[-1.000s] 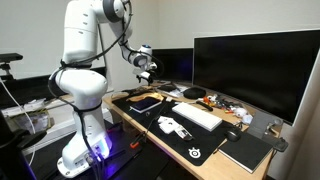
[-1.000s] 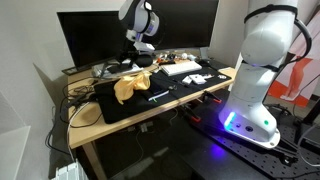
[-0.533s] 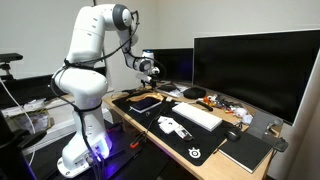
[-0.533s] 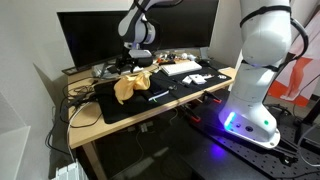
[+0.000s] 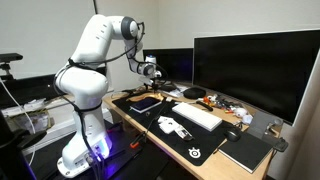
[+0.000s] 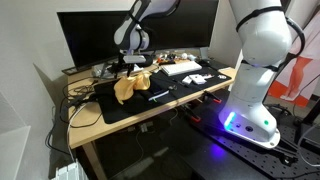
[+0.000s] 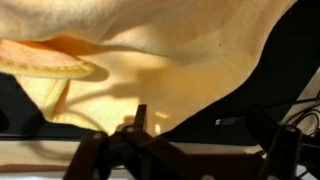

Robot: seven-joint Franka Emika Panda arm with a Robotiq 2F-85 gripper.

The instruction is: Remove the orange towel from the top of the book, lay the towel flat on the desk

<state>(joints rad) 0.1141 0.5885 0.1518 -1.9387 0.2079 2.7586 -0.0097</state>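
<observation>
The orange towel (image 6: 130, 86) lies crumpled at the far end of the black desk mat (image 6: 170, 92). It fills the upper part of the wrist view (image 7: 150, 60), folds and hem showing. My gripper (image 6: 130, 64) hangs just above it, also seen in an exterior view (image 5: 150, 72). In the wrist view the gripper (image 7: 185, 152) is open, its dark fingers (image 7: 92, 156) spread wide at the bottom with nothing between them. The black book (image 5: 147, 103) lies flat on the mat below the gripper. How much of it the towel covers I cannot tell.
A large monitor (image 5: 255, 70) stands along the back of the desk. A white keyboard (image 5: 197, 115), a white object with black marks (image 5: 172, 126) and a dark grey notebook (image 5: 246, 150) lie further along. Cables and clutter (image 6: 105, 72) sit beside the towel.
The arm has swung over and lowered the gripper towards the towel. The jaws have stayed open, and the towel has not moved.
</observation>
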